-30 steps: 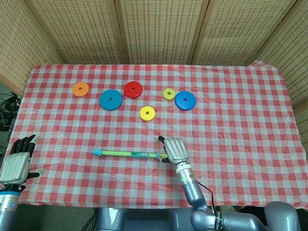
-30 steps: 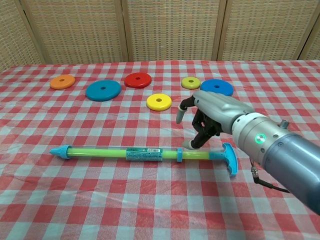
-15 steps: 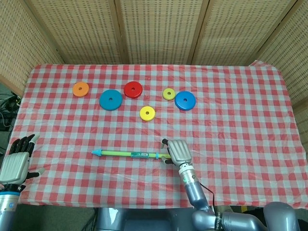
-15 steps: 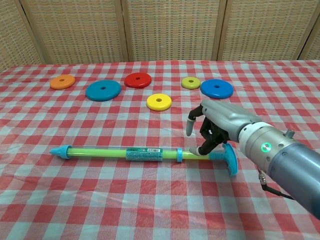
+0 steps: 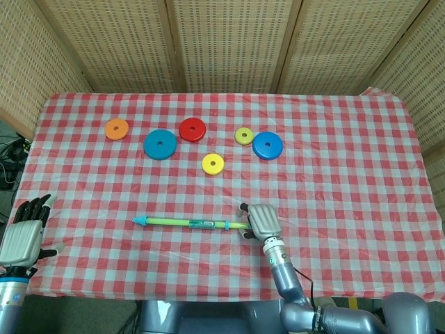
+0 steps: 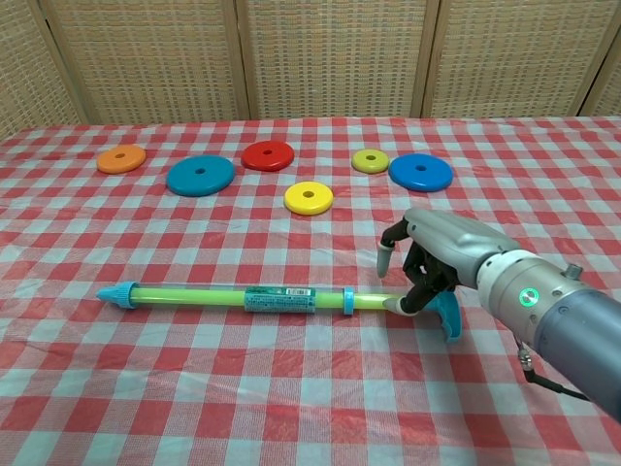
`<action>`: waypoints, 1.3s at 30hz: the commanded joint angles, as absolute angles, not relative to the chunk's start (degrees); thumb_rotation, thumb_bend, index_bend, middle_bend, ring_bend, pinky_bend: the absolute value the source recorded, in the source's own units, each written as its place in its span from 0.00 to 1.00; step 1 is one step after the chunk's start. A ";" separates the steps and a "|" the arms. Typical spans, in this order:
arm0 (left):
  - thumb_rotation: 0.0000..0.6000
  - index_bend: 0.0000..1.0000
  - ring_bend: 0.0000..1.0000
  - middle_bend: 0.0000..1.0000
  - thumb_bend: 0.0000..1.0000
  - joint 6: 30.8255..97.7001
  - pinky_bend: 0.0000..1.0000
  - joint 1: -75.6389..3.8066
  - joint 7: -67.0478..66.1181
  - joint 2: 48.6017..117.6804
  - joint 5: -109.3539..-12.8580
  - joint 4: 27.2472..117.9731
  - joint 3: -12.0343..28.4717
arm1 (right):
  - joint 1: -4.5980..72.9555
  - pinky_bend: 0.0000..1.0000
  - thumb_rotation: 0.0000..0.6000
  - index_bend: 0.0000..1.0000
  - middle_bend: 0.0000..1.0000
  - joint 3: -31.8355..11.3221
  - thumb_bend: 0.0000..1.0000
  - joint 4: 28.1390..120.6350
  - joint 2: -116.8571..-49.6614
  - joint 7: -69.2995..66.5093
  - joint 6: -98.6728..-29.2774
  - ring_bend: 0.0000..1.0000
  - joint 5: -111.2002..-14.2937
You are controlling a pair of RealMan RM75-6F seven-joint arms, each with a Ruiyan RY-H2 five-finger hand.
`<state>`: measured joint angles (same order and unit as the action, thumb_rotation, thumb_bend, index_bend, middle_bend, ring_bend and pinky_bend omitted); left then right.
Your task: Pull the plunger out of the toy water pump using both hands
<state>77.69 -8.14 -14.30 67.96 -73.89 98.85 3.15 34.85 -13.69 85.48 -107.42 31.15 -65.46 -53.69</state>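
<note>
The toy water pump (image 5: 184, 222) (image 6: 243, 297) lies flat on the checked cloth, a green tube with a blue tip (image 6: 116, 293) at the left and a teal plunger handle (image 6: 449, 317) at the right. My right hand (image 5: 261, 220) (image 6: 441, 248) sits over the handle end. Its thumb reaches down to the rod just left of the handle, and the index finger stands raised and apart. Whether the grip is closed does not show. My left hand (image 5: 24, 233) hovers past the table's left front corner with fingers spread, holding nothing, far from the pump.
Several flat discs lie behind the pump: orange (image 5: 117, 128), large blue (image 5: 160, 144), red (image 5: 192, 129), yellow (image 5: 213, 163), small yellow-green (image 5: 244, 136) and blue (image 5: 267, 145). Wicker screens stand behind the table.
My right hand has slid right along the pump and lowered, from the rod's middle collar to the plunger handle. The pump and the left hand have stayed put.
</note>
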 commanded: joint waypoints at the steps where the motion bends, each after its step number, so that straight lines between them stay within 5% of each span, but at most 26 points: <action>1: 1.00 0.00 0.00 0.00 0.16 77.72 0.00 -8.14 -14.32 67.96 -73.87 98.84 3.16 | 34.80 0.74 1.00 0.51 0.97 -13.57 0.45 85.27 -107.40 31.00 -65.37 0.94 -53.55; 19: 1.00 0.00 0.00 0.00 0.17 77.90 0.00 -8.17 -14.54 67.85 -73.71 99.40 3.08 | 35.21 0.74 1.00 0.52 0.98 -12.74 0.48 82.37 -107.58 30.78 -62.96 0.94 -51.05; 32: 1.00 0.00 0.00 0.00 0.17 77.71 0.00 -8.33 -14.70 67.94 -73.38 99.42 3.09 | 35.88 0.74 1.00 0.73 0.99 -13.69 0.49 82.11 -107.16 29.99 -63.40 0.96 -52.20; 39: 1.00 0.00 0.00 0.00 0.17 76.78 0.00 -8.63 -14.18 67.87 -73.15 99.78 2.93 | 36.47 0.74 1.00 0.76 0.99 -15.18 0.49 83.93 -105.40 30.16 -63.60 0.96 -51.96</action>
